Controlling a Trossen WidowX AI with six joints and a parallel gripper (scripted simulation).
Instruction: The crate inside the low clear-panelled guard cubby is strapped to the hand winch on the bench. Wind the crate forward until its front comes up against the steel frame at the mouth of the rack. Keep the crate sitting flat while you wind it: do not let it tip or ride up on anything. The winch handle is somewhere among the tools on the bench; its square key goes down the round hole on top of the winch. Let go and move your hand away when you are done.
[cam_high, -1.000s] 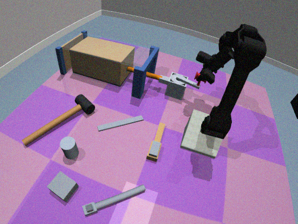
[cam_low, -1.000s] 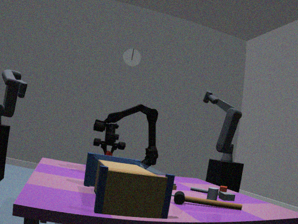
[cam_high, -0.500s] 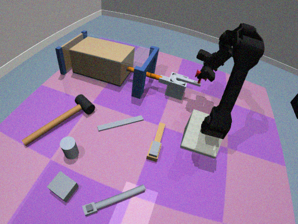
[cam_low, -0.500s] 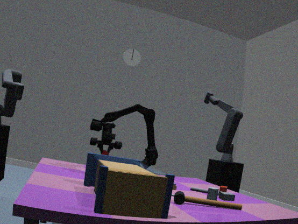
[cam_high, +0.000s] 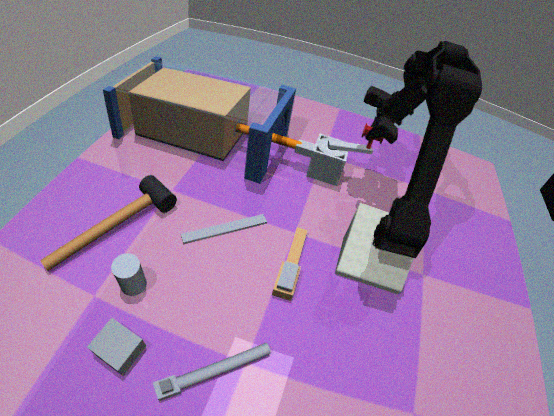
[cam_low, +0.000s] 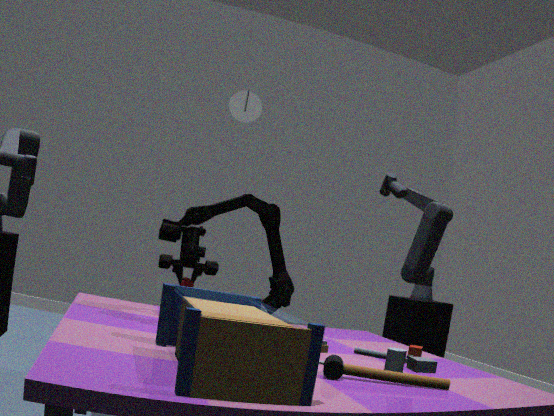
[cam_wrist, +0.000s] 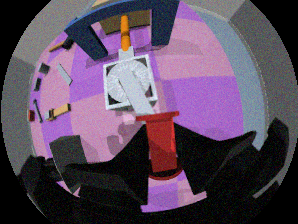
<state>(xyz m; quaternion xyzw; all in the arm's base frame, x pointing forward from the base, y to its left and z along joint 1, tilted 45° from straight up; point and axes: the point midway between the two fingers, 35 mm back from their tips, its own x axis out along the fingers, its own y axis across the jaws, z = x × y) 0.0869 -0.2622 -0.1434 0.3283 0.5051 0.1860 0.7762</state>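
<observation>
Already the grey crank handle (cam_high: 345, 146) sits in the grey winch block (cam_high: 326, 162), and the end effector (cam_high: 371, 133) pinches its red knob (cam_wrist: 160, 143). However, the brown box-shaped crate (cam_high: 187, 110) lies well behind the blue steel frame (cam_high: 267, 132), far from the end effector, so winding remains.

The crate (cam_high: 192, 111) looks like matt tan wood or board, smooth-sided. The frame (cam_high: 265, 135) in front of it is flat blue, painted-looking. Beyond the frame, the winch (cam_high: 326, 160) is dull grey metal, its crank (cam_high: 347, 146) a paler grey with a glossy red knob (cam_wrist: 160, 144). The strap (cam_high: 272, 136) from the crate is plain orange. The mallet (cam_high: 102, 225) has a wood-coloured shaft and matt black head. The bench (cam_high: 250, 320) is smooth, faintly reflective pink and purple.
</observation>
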